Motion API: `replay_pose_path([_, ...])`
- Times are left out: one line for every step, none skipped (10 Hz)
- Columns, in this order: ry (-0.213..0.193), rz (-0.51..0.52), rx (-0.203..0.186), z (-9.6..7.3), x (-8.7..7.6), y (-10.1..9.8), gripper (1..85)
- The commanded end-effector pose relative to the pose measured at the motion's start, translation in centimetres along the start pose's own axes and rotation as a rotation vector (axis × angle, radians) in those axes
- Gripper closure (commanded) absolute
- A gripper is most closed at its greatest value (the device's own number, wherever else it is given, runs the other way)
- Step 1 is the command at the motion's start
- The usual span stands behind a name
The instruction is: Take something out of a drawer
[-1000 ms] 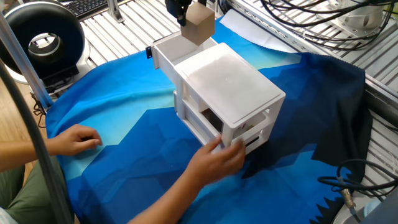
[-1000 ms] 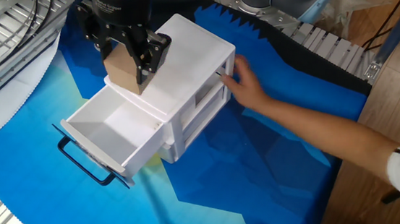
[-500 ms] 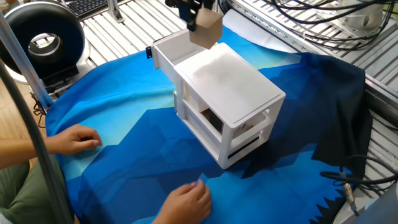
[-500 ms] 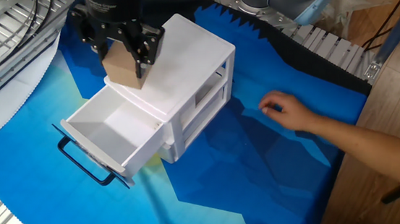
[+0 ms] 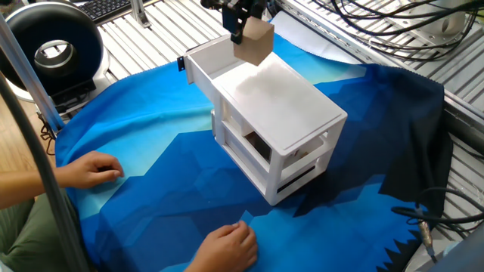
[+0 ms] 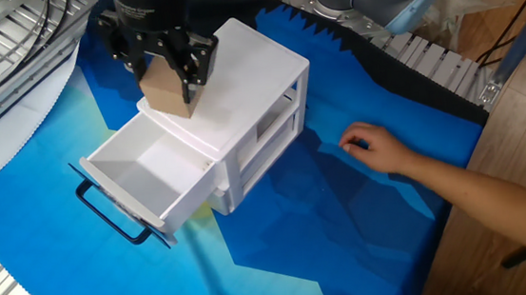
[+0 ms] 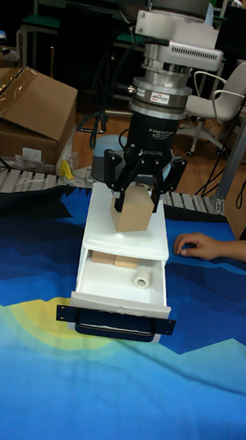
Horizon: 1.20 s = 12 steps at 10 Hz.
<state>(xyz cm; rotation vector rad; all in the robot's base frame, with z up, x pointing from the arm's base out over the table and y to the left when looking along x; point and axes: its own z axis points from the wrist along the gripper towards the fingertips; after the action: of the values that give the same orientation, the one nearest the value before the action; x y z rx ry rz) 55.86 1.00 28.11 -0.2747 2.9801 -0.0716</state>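
A tan cube [image 6: 167, 94] hangs above the back of the open top drawer [image 6: 188, 204], at the edge of the white cabinet's top [image 6: 246, 63]. My gripper [image 6: 167, 77] is shut on it from above. In the tall fixed view the cube [image 7: 133, 208] sits between the black fingers [image 7: 120, 197] over the cabinet's top, and the drawer holds tan blocks [image 7: 114, 262] and a white roll [image 7: 142, 280]. From the other side, the cube [image 5: 255, 42] hangs under the gripper [image 5: 248, 29] beside the drawer [image 5: 198, 69].
The cabinet [image 5: 281, 113] stands on a blue cloth [image 5: 151, 151]. The drawer's black handle [image 6: 108, 214] sticks out in front. A person's hand [image 6: 378, 147] rests on the cloth beside the cabinet, and another hand [image 5: 91, 168] lies at the cloth's edge.
The gripper with the cube has shifted slightly toward the cabinet top. The person's hand has left the rear of the cabinet and now rests on the cloth.
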Motion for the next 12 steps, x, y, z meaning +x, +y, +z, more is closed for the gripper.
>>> replay_pose_path([-0.038,0.082,0.007,-0.2,-0.9,0.0,84.7])
replay_pose_path([-0.036,0.057,0.012,-0.2,-0.9,-0.1,84.7])
replay_pose_path([-0.028,0.001,-0.002,0.1,-1.1,-1.6,84.7])
replay_pose_path([-0.013,-0.054,-0.005,0.3,-1.4,-4.9,84.7])
replay_pose_path([0.003,-0.124,-0.005,0.5,-1.6,-8.9,84.7])
replay_pose_path([0.019,-0.168,-0.008,0.7,-1.7,-12.1,84.7])
replay_pose_path([0.027,-0.207,-0.009,1.1,-2.2,-14.8,84.7])
replay_pose_path([0.028,-0.239,0.000,1.8,-2.7,-17.3,84.7])
replay_pose_path([0.004,-0.247,0.006,3.2,-3.1,-18.8,84.7])
replay_pose_path([-0.015,-0.254,-0.004,4.7,-3.2,-19.2,84.7])
replay_pose_path([-0.027,-0.249,-0.033,5.7,-3.2,-18.7,84.7])
replay_pose_path([-0.004,-0.192,-0.053,5.8,-2.6,-18.1,84.7])
